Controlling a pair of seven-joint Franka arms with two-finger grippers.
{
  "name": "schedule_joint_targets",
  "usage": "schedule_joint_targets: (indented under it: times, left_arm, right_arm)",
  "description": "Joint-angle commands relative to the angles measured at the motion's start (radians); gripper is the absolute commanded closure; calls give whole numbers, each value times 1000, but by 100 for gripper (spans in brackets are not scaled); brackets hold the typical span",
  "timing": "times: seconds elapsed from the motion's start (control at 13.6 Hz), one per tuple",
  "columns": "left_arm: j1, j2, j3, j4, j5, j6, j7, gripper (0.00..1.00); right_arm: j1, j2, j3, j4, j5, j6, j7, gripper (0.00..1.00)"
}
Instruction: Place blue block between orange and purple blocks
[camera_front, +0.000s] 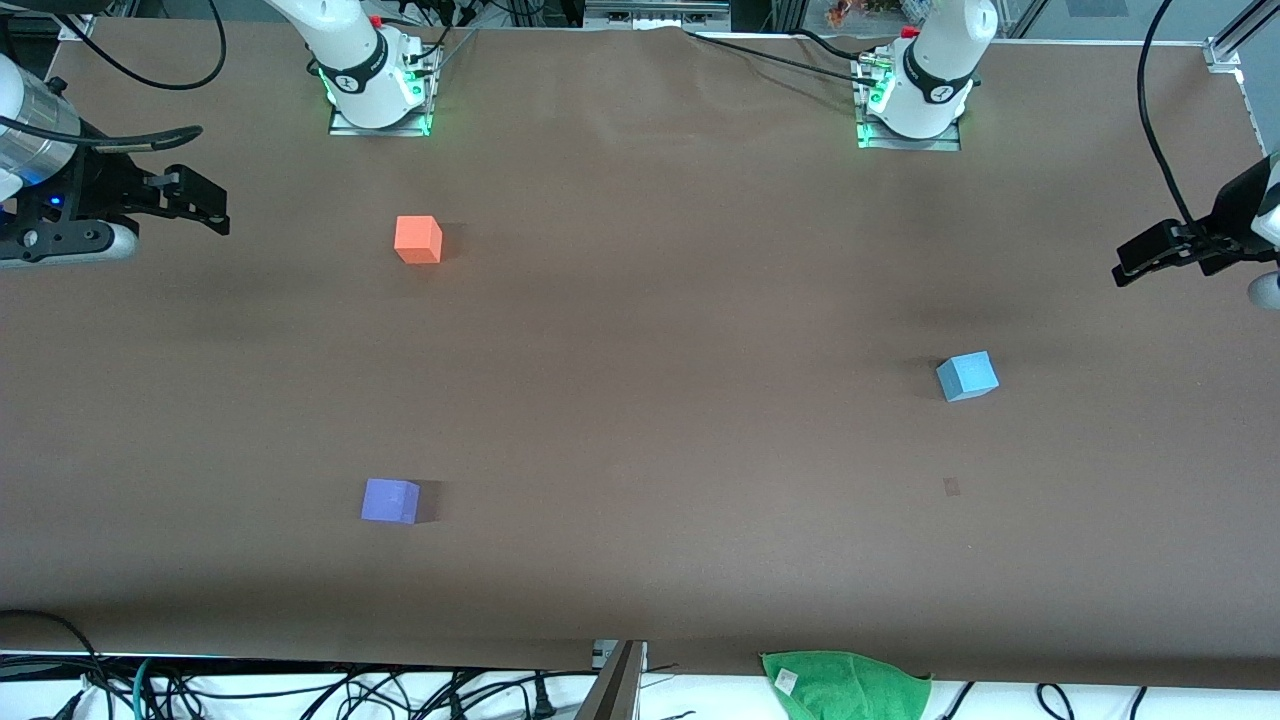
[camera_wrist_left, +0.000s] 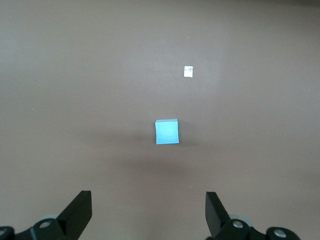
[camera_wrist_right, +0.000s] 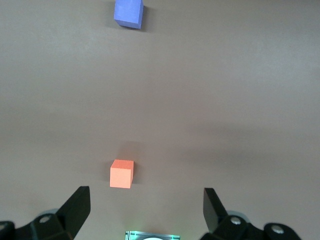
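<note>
The blue block is sitting flat on the table, turned slightly askew, toward the left arm's end, well apart from the orange block. The purple block is lying nearer the camera than the orange block. Left tool and right tool are both hanging wide open, holding nothing. A green cloth is sitting at the table's edge.

Bare brown surface is lying open all around the blue block, with nothing crowding it. The orange block and purple block are sitting well apart from it, toward the right arm's end, the gap between them unobstructed.
</note>
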Motion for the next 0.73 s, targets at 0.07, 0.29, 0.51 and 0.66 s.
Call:
schedule_joint_targets:
  times: [0.07, 0.29, 0.51, 0.66]
  left_arm:
    - [11, 16, 3, 36, -28, -28, 18, 0]
    - [10, 15, -2, 39, -28, -28, 17, 0]
    - [11, 14, -3, 33, -30, -40, 11, 0]
    - [11, 14, -3, 31, -30, -40, 14, 0]
  right_arm:
    - [-3, 1, 0, 3, 0, 2, 1, 0]
    - [-3, 1, 0, 3, 1, 3, 1, 0]
    - [-3, 1, 0, 4, 1, 3, 1, 0]
    - [-3, 1, 0, 3, 1, 3, 1, 0]
